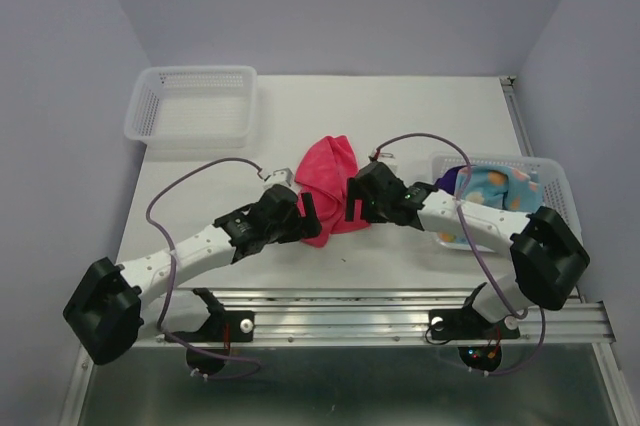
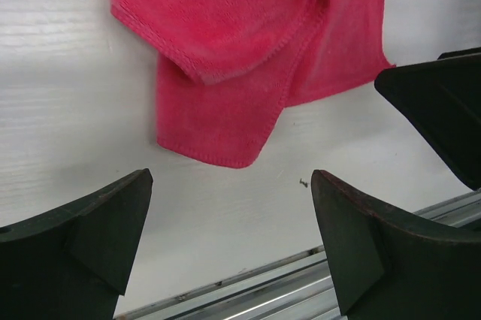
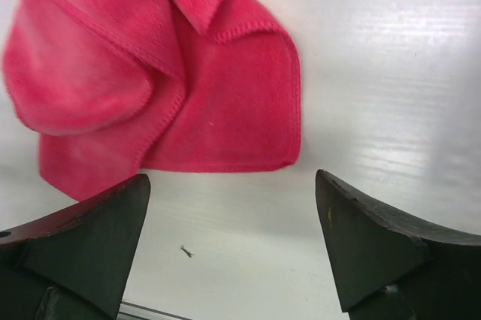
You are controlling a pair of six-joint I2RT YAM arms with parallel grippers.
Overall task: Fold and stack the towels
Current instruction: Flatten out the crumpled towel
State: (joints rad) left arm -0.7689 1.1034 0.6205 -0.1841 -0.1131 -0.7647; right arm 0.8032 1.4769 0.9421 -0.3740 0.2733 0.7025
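Note:
A crumpled magenta-pink towel (image 1: 325, 178) lies on the white table (image 1: 420, 116) between the two arms. My left gripper (image 1: 308, 218) hovers over its near left corner, open and holding nothing. My right gripper (image 1: 352, 204) stands open at its near right side, also holding nothing. In the left wrist view the pink towel (image 2: 225, 57) lies just beyond the open left gripper (image 2: 229, 177), with bare table between the fingers. The right wrist view shows the pink towel's (image 3: 188, 87) hemmed corner ahead of the open right gripper (image 3: 233, 181). A light blue dotted towel (image 1: 497, 187) and a dark purple towel (image 1: 447, 178) lie in the right basket.
An empty white mesh basket (image 1: 190, 106) sits at the back left. Another mesh basket (image 1: 553, 182) stands at the right, partly under the right arm. A metal rail (image 1: 380, 311) runs along the table's near edge. One finger of the right gripper (image 2: 443, 110) shows in the left wrist view.

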